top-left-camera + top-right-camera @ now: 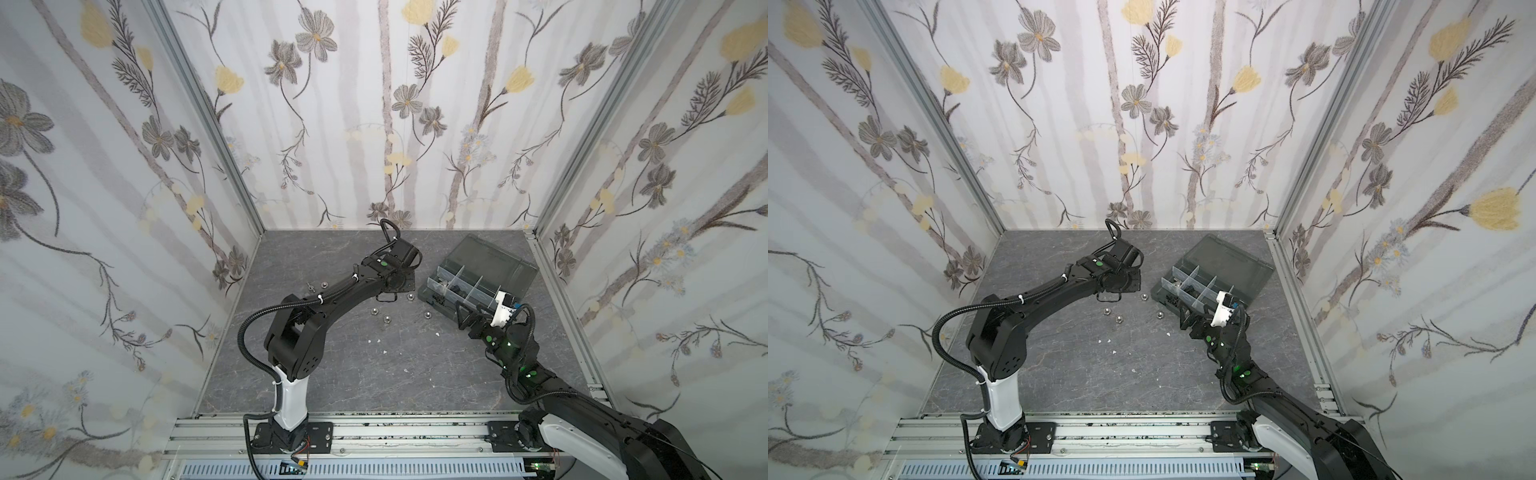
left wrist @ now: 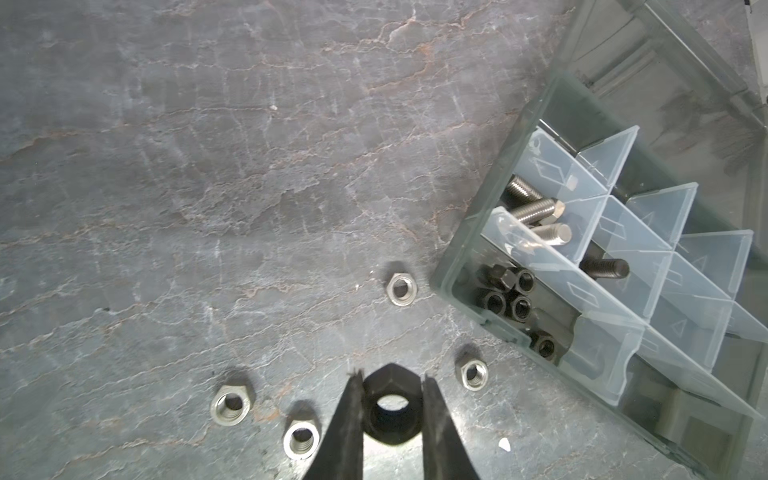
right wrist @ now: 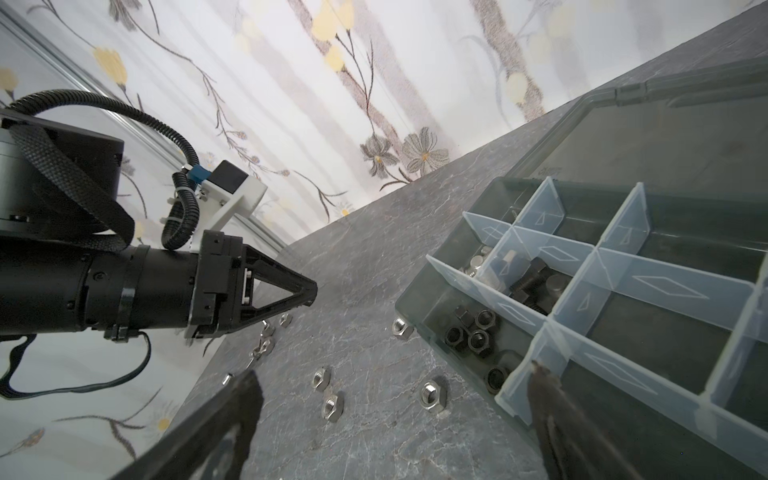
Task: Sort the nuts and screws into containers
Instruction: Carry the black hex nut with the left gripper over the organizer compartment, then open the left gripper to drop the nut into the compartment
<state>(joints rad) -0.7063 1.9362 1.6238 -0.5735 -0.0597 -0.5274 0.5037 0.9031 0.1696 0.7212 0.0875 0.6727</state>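
Black steel sits at the left. A black nut (image 2: 390, 409) is pinched in the narrowed tips of the left gripper (image 2: 391, 377) and seems lifted off the grey table (image 2: 208, 166), near the organizer box (image 2: 478, 216). At the right, the right gripper (image 3: 392, 370) is spread wide and empty, with one finger (image 3: 552, 407) just beside a pale divider (image 3: 517, 384).

Risks, as judged:
- The nut is held only at the tips, so it could be twisted out and dropped.
- It could be released among the silver screws, whose compartment adjoins the black nuts.
- The box could be nudged by the right finger.
- Both arms are close to one box corner, so they could be knocked together.

Counts:
- Two small silver pieces (image 1: 310, 285) are seen furthest left, too small to name.
- Four silver nuts (image 2: 231, 404) lie loose on the table.
- Five black nuts (image 2: 520, 306), three silver screws (image 2: 536, 208) and at least one black screw (image 2: 604, 267) are in the box.
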